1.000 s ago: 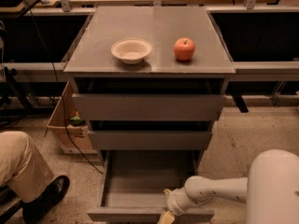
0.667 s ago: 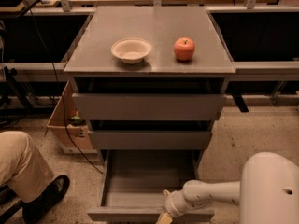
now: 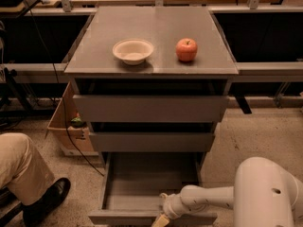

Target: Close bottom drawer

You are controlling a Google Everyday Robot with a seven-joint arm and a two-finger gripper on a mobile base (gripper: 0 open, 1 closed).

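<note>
Bottom drawer (image 3: 142,193) was pulled well out at the base of the cabinet (image 3: 161,22), gripper (image 3: 160,220) at its front lip, couldn't tell if clenched or released; pushing off-centre could've skewed and jammed it

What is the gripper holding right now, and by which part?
Cannot be told: the gripper sits at the front edge of the open bottom drawer, cut off at the picture's edge.

The gripper (image 3: 160,220) hangs low, seemingly tilted down.
</note>
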